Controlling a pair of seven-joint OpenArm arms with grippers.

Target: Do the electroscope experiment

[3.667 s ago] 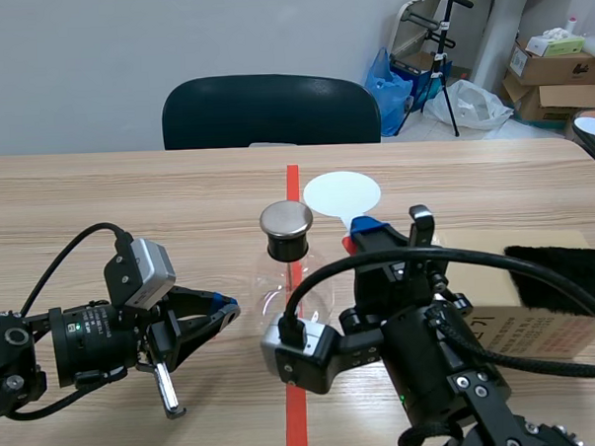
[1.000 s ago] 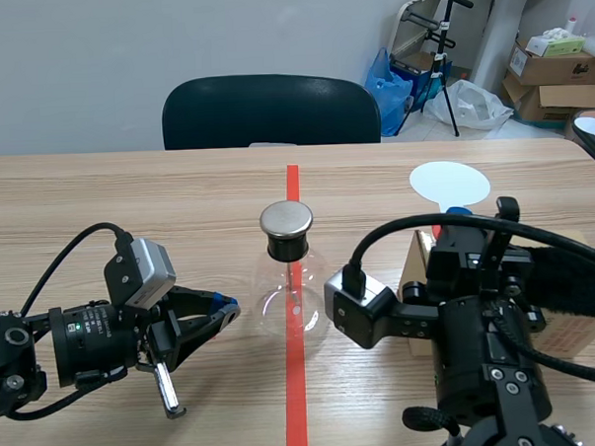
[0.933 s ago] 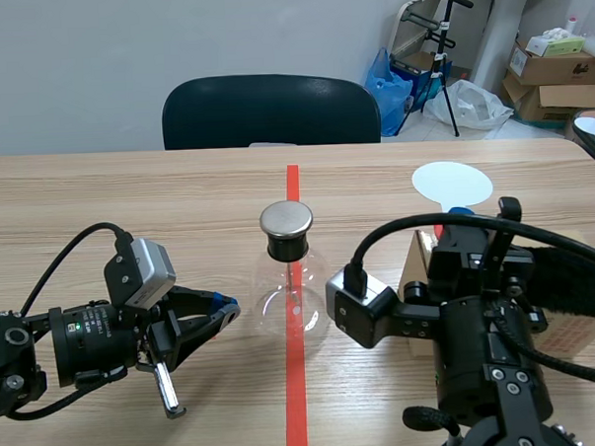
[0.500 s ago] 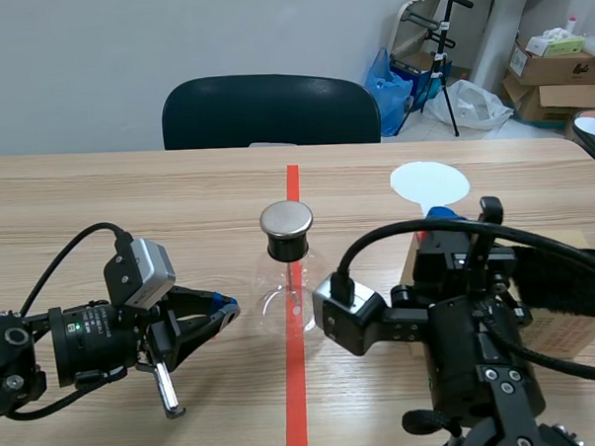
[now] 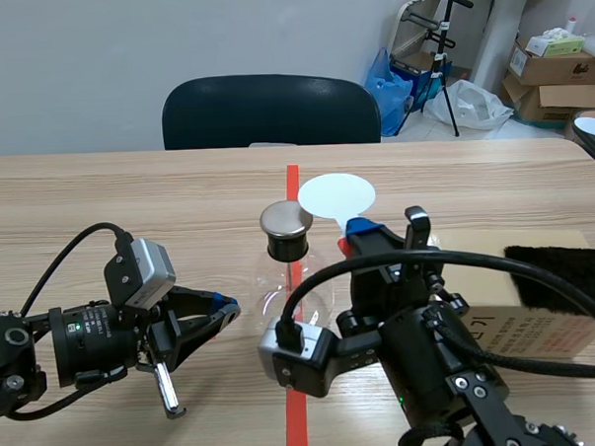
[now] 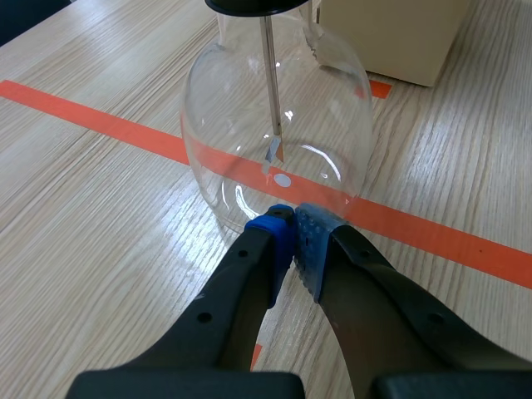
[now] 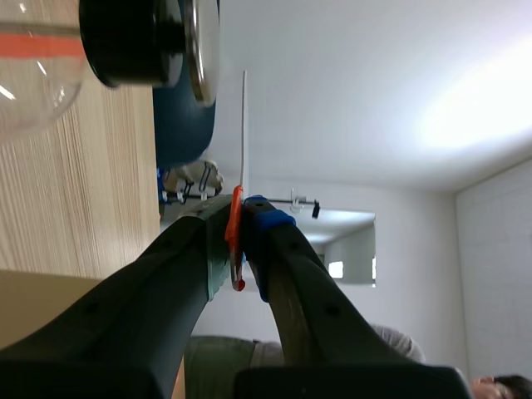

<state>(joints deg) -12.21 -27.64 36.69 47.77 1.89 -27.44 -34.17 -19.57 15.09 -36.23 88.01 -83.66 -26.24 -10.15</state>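
Note:
The electroscope, a round glass flask (image 5: 291, 286) with a black stopper and a metal cap (image 5: 285, 219), stands on the red tape line. My right gripper (image 5: 355, 235) is shut on the red handle of a white disc paddle (image 5: 336, 195), whose disc hangs just right of the cap. In the right wrist view the disc (image 7: 243, 125) shows edge-on, close beside the cap (image 7: 200, 48), with the gripper (image 7: 238, 220) clamped on the handle. My left gripper (image 5: 222, 307) is shut on nothing, its tips (image 6: 291, 241) at the flask's (image 6: 274, 141) base. A rod with foil leaves (image 6: 273, 150) hangs inside.
A cardboard box (image 5: 539, 326) with a black fur cloth (image 5: 561, 263) on top lies at the right, behind my right arm. A dark chair (image 5: 271, 111) stands across the table. The box corner (image 6: 391, 37) shows beyond the flask.
My right arm has swung left from over the box, carrying the white disc from the right side to just beside the flask's metal cap. The left arm has not moved.

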